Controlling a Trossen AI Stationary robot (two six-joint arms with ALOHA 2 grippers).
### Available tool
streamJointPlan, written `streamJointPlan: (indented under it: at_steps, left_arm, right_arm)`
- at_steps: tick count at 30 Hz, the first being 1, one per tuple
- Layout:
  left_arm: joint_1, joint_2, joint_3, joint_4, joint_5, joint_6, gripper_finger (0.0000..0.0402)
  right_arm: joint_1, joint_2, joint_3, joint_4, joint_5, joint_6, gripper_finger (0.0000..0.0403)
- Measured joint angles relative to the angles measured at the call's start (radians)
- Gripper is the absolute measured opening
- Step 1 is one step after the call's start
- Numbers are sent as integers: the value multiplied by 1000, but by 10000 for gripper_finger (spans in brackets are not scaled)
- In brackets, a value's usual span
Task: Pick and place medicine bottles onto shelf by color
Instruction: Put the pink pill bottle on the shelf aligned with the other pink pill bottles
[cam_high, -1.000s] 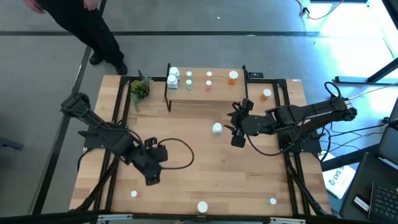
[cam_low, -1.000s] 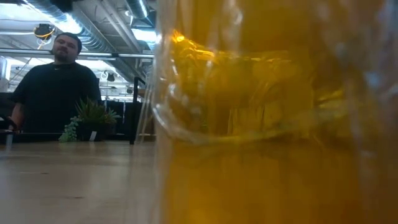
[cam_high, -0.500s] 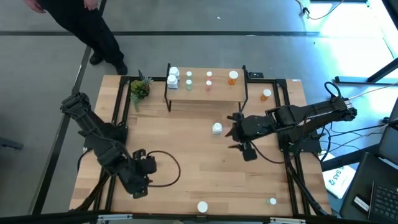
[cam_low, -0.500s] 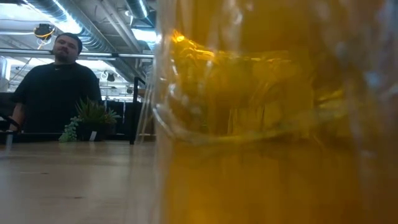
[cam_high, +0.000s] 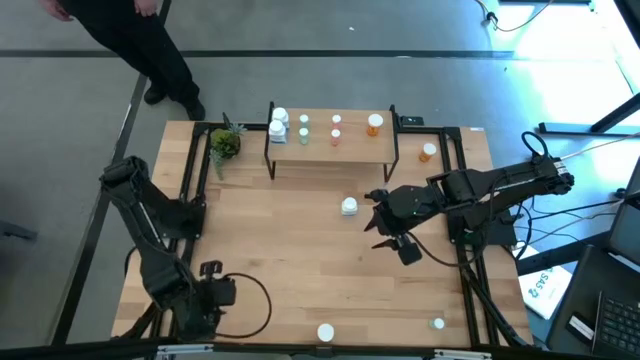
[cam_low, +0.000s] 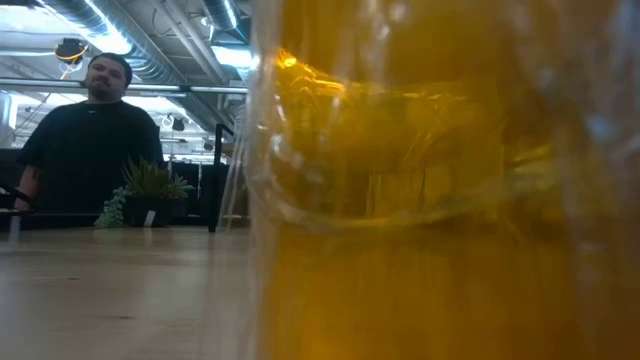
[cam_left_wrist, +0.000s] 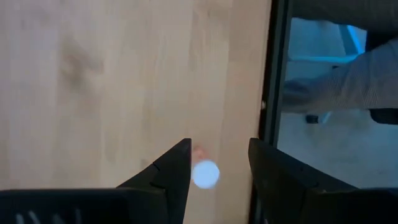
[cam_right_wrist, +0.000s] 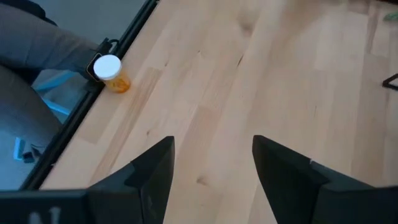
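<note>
The left gripper (cam_left_wrist: 214, 168) is hanging over the table's corner at about 7 o'clock, with its jaws open and empty. Between the fingers a small bottle (cam_left_wrist: 204, 174) with a white cap and a pink-red body is standing upright, just beside the table's black edge rail (cam_left_wrist: 268, 93). The right gripper (cam_high: 385, 218) is waiting near the middle of the table at 3 o'clock, jaws also open and empty, next to a white bottle (cam_high: 349, 206). The shelf (cam_high: 340, 148) is standing at 12 o'clock and is already carrying several bottles in a row. The pink-red bottle is probably light, stiff and smooth plastic, so it may tip or slide easily. Taking it around the body, just below the cap, seems safest.
</note>
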Motion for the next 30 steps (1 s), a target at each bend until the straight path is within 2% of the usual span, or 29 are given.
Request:
streamJointPlan:
  at_steps: [7, 10, 30]
  left_arm:
    - [-27, 34, 0, 0, 92, -83, 153]
    - [-31, 36, 0, 0, 118, -113, 153]
    - [-41, 36, 0, -5, 88, -140, 153]
  right_arm:
    - [0, 0, 0, 0, -3, -33, 220]
    - [-1, 0, 0, 0, -37, -33, 220]
    - [-1, 0, 0, 0, -49, -29, 220]
